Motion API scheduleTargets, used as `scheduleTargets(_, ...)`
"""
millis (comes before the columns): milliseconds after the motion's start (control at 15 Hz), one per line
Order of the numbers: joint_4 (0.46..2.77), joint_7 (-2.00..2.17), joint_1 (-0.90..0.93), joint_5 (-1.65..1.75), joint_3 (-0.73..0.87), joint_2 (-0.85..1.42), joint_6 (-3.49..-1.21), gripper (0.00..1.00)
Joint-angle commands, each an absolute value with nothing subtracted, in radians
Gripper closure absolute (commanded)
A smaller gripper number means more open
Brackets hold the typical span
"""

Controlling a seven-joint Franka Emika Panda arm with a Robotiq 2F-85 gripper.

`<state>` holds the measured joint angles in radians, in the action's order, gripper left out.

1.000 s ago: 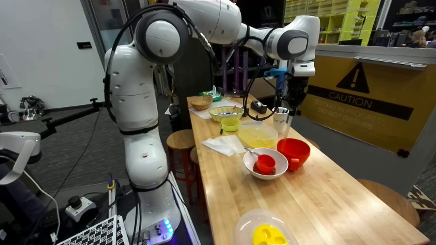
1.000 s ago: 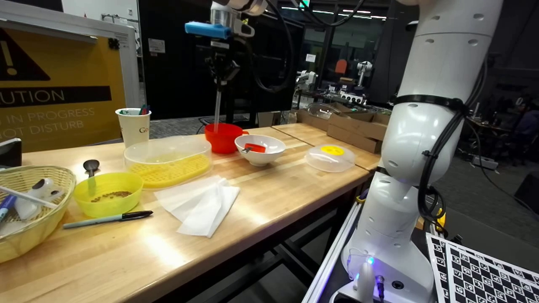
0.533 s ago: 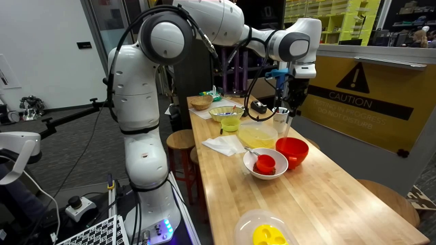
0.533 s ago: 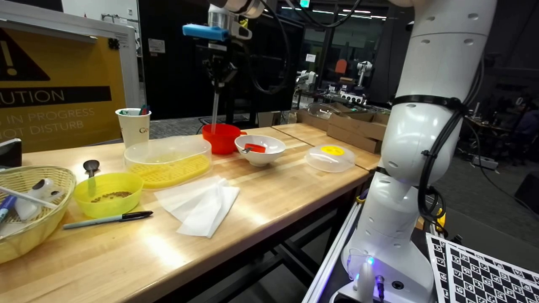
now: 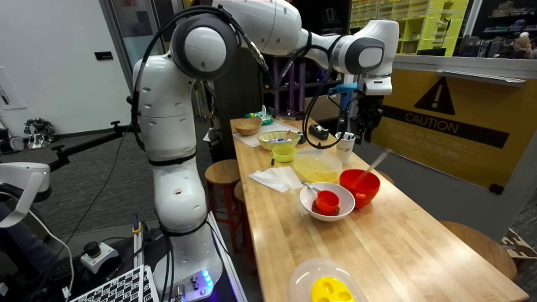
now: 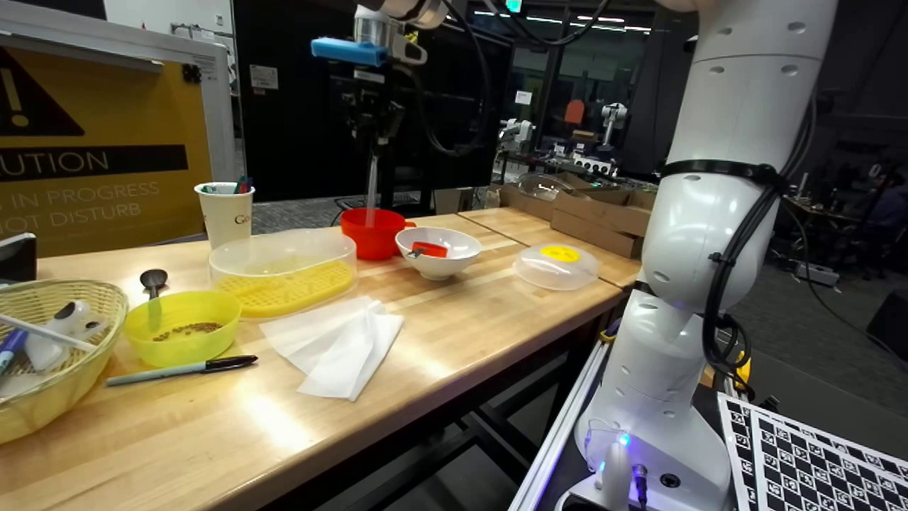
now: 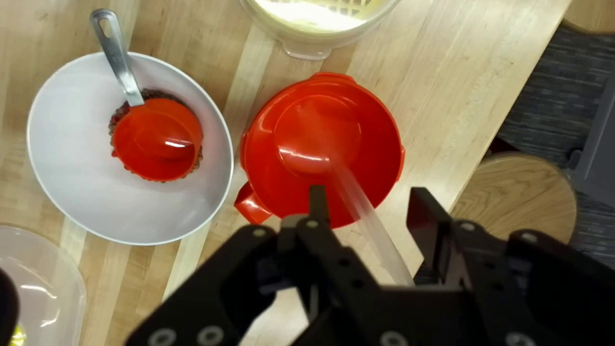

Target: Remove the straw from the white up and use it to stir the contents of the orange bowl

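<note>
Below our parted, empty tool [image 7: 369, 207], the translucent straw [image 5: 378, 162] slants from the red-orange bowl [image 7: 294, 188], likely because we grip nothing.

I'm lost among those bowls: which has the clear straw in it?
The red bowl: the straw slants out of it. The white bowl holds a red scoop; the yellow bowl, brown bits.

White glare on tabletop [image 6: 248, 426], dim background [image 6: 440, 99], highlight in orange bowl [image 7: 283, 185], straw [image 7: 370, 221] blurred
</note>
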<state>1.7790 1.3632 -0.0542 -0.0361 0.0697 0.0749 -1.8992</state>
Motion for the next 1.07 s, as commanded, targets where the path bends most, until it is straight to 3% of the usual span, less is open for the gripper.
scheduleTargets(0, 1.776, 1.357, -0.058, -0.040, 0.077, 0.039, -1.892, 0.20)
scheduleTargets(133, 1.777, 1.356, -0.058, -0.038, 0.079, 0.021, -1.896, 0.06)
scheduleTargets(267, 1.785, 1.346, -0.054, -0.039, 0.074, -0.006, -1.899, 0.00)
scheduleTargets(1000, 1.768, 1.343, -0.053, -0.040, 0.064, -0.002, -1.895, 0.00)
